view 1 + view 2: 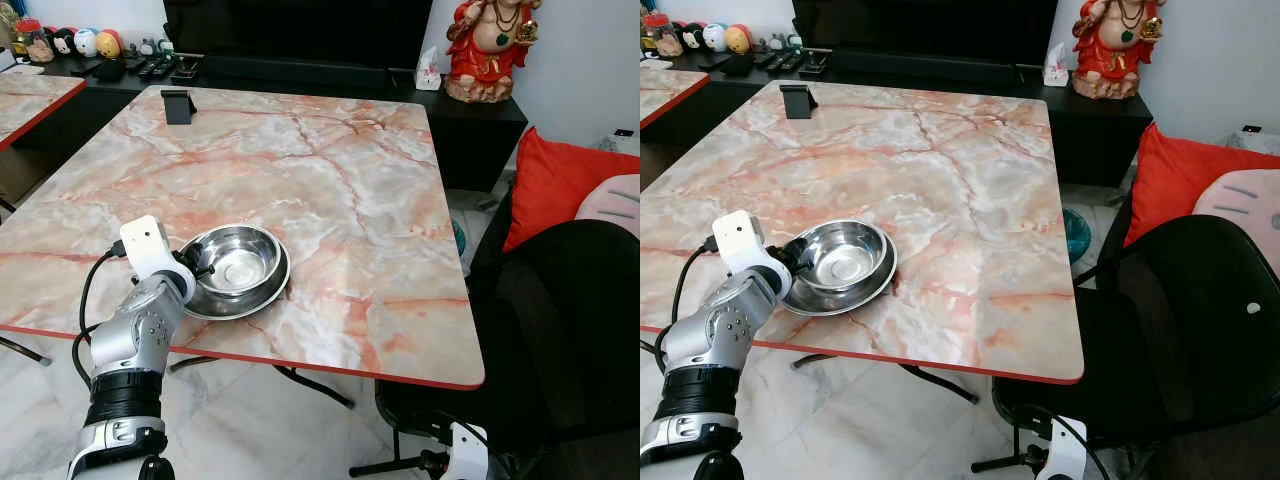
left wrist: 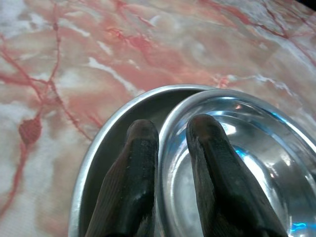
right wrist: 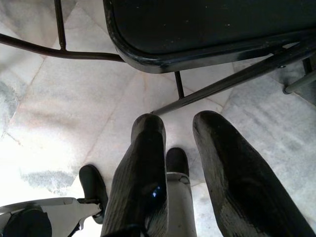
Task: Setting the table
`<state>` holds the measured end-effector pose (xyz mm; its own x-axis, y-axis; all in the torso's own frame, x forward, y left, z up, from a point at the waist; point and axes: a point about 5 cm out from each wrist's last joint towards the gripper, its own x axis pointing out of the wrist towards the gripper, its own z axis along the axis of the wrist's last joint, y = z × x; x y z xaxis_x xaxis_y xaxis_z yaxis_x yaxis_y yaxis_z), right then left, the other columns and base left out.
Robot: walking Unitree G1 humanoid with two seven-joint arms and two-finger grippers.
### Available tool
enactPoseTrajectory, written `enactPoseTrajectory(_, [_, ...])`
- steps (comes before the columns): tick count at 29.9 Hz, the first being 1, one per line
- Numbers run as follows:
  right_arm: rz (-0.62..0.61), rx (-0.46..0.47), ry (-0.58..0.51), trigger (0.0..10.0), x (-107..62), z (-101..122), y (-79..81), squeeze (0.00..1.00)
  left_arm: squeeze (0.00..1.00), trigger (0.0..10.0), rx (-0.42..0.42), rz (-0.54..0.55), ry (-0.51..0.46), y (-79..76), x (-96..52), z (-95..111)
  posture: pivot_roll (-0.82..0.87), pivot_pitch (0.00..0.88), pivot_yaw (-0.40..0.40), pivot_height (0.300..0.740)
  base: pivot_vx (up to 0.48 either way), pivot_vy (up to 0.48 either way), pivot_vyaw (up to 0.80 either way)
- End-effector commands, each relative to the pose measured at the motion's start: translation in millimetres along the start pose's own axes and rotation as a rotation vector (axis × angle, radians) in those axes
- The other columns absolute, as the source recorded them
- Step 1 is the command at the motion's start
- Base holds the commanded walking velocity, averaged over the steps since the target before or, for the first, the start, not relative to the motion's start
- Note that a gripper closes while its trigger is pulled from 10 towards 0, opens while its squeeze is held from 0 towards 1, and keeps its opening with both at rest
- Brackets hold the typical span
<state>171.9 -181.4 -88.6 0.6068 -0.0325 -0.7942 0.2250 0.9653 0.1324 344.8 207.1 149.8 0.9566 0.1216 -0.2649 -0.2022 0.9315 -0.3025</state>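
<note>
A shiny steel bowl (image 1: pixel 240 262) sits inside a shallow steel plate (image 1: pixel 266 298) near the front left of the marble table (image 1: pixel 350 170). My left gripper (image 1: pixel 201 270) is at the bowl's near-left rim. In the left wrist view its two black fingers (image 2: pixel 143 148) straddle that rim, one inside the bowl (image 2: pixel 247 153) and one over the plate (image 2: pixel 118 118), not yet shut on the bowl. My right gripper (image 3: pixel 178 129) hangs low beside the black chair, fingers apart over the floor, holding nothing.
A black chair (image 1: pixel 570 330) stands at the table's right side, with a red cushion (image 1: pixel 555 185) behind it. A small black stand (image 1: pixel 178 105) sits at the table's far left edge. A second table (image 1: pixel 30 95) lies further left. The chair's legs (image 3: pixel 222 84) cross the tiled floor.
</note>
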Motion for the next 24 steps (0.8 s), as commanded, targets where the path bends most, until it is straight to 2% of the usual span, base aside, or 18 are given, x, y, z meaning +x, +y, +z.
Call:
enactPoseTrajectory(1, [-0.009, -0.003, 0.011, 10.0, -0.5, -2, -2.3, 0.0, 0.0, 10.0, 0.041, -0.01, -0.035, -5.5, -0.8, 8, 0.08, 0.0, -0.048, 0.74, 0.0, 0.0, 0.0])
enactPoseTrajectory(2, [-0.011, 0.0, 0.01, 10.0, -0.5, -2, -2.4, 0.0, 0.0, 10.0, 0.105, -0.014, -0.081, -7.7, -2.2, 14, 0.08, 0.0, -0.048, 0.74, 0.0, 0.0, 0.0])
enactPoseTrajectory(6, [-0.015, 0.003, 0.01, 10.0, -0.6, -2, -2.6, 0.0, 0.0, 10.0, 0.197, -0.081, -0.199, -19.1, -7.6, 31, 0.08, 0.0, -0.048, 0.74, 0.0, 0.0, 0.0])
enactPoseTrajectory(8, [-0.016, 0.003, 0.01, 10.0, -0.6, -2, -2.7, 0.0, 0.0, 10.0, 0.304, -0.152, -0.291, -30.7, -13.5, 40, 0.08, 0.0, -0.048, 0.74, 0.0, 0.0, 0.0])
enactPoseTrajectory(9, [-0.017, 0.004, 0.01, 10.0, -0.6, -2, -2.7, 0.0, 0.0, 10.0, 0.331, -0.169, -0.31, -33.5, -15.2, 41, 0.08, 0.0, -0.048, 0.74, 0.0, 0.0, 0.0])
enactPoseTrajectory(10, [-0.019, 0.005, 0.009, 10.0, -0.7, -2, -2.8, 0.0, 0.0, 10.0, 0.411, -0.212, -0.373, -39.5, -20.2, 41, 0.08, 0.0, -0.048, 0.74, 0.0, 0.0, 0.0])
enactPoseTrajectory(11, [-0.02, 0.006, 0.009, 10.0, -0.7, -2, -2.8, 0.0, 0.0, 10.0, 0.446, -0.224, -0.389, -41.0, -21.6, 39, 0.08, 0.0, -0.046, 0.74, 0.0, 0.0, 0.0])
enactPoseTrajectory(13, [-0.024, 0.011, 0.007, 10.0, -0.7, -2, -2.9, 0.0, 0.0, 10.0, 0.469, -0.254, -0.398, -43.2, -23.5, 33, 0.08, 0.0, -0.046, 0.74, 0.0, 0.0, 0.0])
enactPoseTrajectory(14, [-0.035, 0.015, 0.0, 10.0, -0.8, -2, -3.2, 0.0, 0.0, 10.0, 0.483, -0.292, -0.419, -43.9, -27.4, 20, 0.08, 0.0, -0.043, 0.74, 0.0, 0.0, 0.0])
enactPoseTrajectory(16, [-0.042, 0.019, -0.006, 10.0, -0.9, -2, -3.6, 0.0, 0.0, 10.0, 0.501, -0.313, -0.43, -43.8, -30.3, 9, 0.07, 0.0, -0.043, 0.74, 0.0, 0.0, 0.0])
enactPoseTrajectory(19, [-0.052, 0.03, -0.011, 10.0, -1.1, -2, -3.9, 0.0, 0.0, 10.0, 0.512, -0.292, -0.438, -39.8, -34.0, -9, 0.07, 0.0, -0.043, 0.74, 0.0, 0.0, 0.0])
enactPoseTrajectory(22, [-0.056, 0.031, -0.01, 10.0, -1.3, -3, -4.4, 0.0, 0.0, 10.0, 0.467, -0.27, -0.48, -37.7, -36.2, -13, 0.07, 0.0, -0.045, 0.74, 0.0, 0.0, 0.0])
enactPoseTrajectory(24, [-0.059, 0.03, -0.01, 10.0, -1.5, -3, -4.7, 0.0, 0.0, 10.0, 0.478, -0.281, -0.505, -39.9, -38.1, -12, 0.07, 0.0, -0.045, 0.74, 0.0, 0.259, 0.0])
